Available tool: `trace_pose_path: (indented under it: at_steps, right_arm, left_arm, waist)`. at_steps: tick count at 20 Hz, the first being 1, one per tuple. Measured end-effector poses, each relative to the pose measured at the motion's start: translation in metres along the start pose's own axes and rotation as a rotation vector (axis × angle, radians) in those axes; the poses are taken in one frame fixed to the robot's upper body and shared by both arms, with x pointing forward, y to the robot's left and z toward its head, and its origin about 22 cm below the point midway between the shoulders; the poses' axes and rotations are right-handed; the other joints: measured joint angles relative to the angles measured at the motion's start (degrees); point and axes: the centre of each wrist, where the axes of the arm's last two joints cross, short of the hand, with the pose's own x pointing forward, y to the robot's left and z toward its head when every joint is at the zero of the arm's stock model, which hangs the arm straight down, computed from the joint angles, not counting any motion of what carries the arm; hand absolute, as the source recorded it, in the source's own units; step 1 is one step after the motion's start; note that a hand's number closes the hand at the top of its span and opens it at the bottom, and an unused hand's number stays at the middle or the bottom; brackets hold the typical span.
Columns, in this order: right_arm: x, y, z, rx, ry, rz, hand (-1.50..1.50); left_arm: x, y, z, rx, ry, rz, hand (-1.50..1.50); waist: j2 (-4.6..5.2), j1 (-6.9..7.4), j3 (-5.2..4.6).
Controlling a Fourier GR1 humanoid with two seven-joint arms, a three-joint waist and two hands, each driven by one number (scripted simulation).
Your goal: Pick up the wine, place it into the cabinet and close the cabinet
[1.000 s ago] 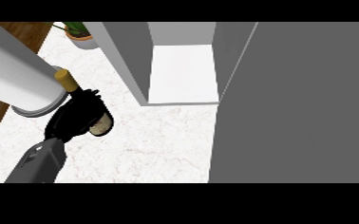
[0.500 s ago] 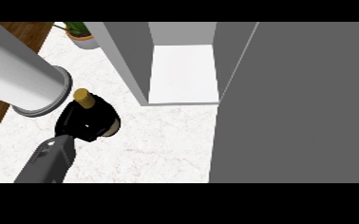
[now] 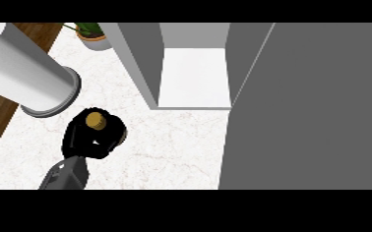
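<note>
Head view looks steeply down on a white marbled stone counter [image 3: 174,142]. At the far left edge runs a brown wooden strip [image 3: 33,32]. A large pale grey cylinder [image 3: 25,73] lies across it at a slant, and its rimmed round end reaches over the counter. Just right of the strip, at the far side, stands a small green plant in a pale round pot [image 3: 92,35].

Near the cylinder's end and a little to its right, the black left hand [image 3: 83,145] comes in on its grey forearm [image 3: 65,176] from the near left. Its fingers and thumb are curled round a dark wine bottle [image 3: 95,121], which is tilted towards the viewer inside the grasp. Only the bottle's round tan top shows clearly, and the hand hides most of its body. Whether the base touches the counter cannot be told. The wine bottle is on the left part of the counter, outside the cabinet and to the near left of its opening.

Right of centre stands the grey box-shaped cabinet [image 3: 138,59], open towards the viewer. Its grey left wall rises beside a white inner floor [image 3: 195,78]. Further right, the broad flat grey cabinet door [image 3: 298,113] is swung open and fills the right side of the view from far to near.
</note>
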Motion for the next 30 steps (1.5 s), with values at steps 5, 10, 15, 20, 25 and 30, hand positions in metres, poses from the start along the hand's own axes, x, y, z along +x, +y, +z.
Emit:
trace_pose_path:
  at_steps: [5, 10, 15, 20, 25, 30]
  right_arm:
    - [0.0, -0.002, 0.0, -0.004, 0.0, 0.014, -1.5]
    - [0.001, -0.001, -0.001, 0.004, 0.003, 0.007, -1.5]
    - [0.001, -0.002, -0.002, 0.003, 0.0, 0.012, -1.5]
    - [0.0, -0.004, 0.0, 0.003, 0.005, 0.02, -1.5]
    - [0.0, -0.003, 0.0, 0.002, 0.003, 0.01, -1.5]
    - [0.001, -0.005, 0.0, 0.007, 0.007, 0.024, -1.5]
  left_arm:
    - [-0.001, -0.024, 0.015, -0.01, -0.062, 0.045, 1.5]
    - [0.013, -0.059, 0.012, -0.061, -0.071, 0.058, 1.5]
    - [0.043, -0.104, 0.004, -0.091, -0.087, 0.051, 1.5]
    - [0.073, -0.155, -0.003, -0.102, -0.095, 0.037, 1.5]
    - [0.102, -0.2, -0.016, -0.093, -0.063, 0.052, 1.5]
    - [0.112, -0.229, -0.026, -0.06, -0.022, 0.046, 1.5]
  waist:
    - [-0.12, 0.25, 0.03]
    - [-0.05, -0.05, -0.06]
    - [0.06, -0.32, -0.1]
    - [0.26, -0.89, -0.11]
    - [0.46, -1.2, -0.16]
    - [0.61, -1.41, -0.18]
